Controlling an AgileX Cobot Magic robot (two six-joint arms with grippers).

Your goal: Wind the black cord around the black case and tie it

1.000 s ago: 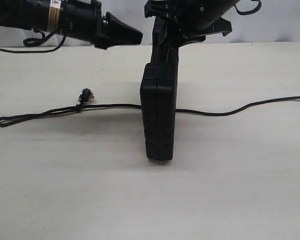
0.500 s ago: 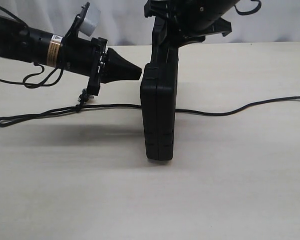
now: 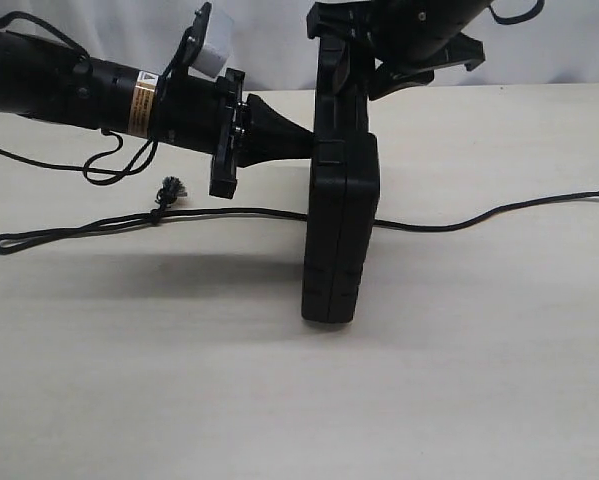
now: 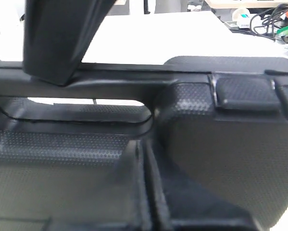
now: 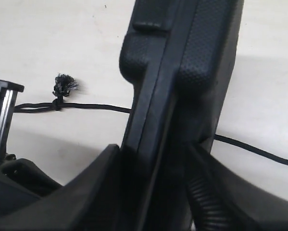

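Black case (image 3: 339, 240) stands on edge on table (image 3: 479, 400). Black cord (image 3: 239, 211) lies flat, running out from both faces of the case, frayed knot (image 3: 169, 190) on left gripper's side. Left gripper (image 3: 304, 140): jaws together, tip against case's upper face. Right gripper (image 5: 156, 149) straddles case top; clamped or loose, cannot tell.

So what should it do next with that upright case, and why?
Probably push the top of the black case over with the left claw so it lies flat on the black cord. The case stands on edge across the cord, the shut left claw's tip is against its upper side, and the right claw straddles its top.
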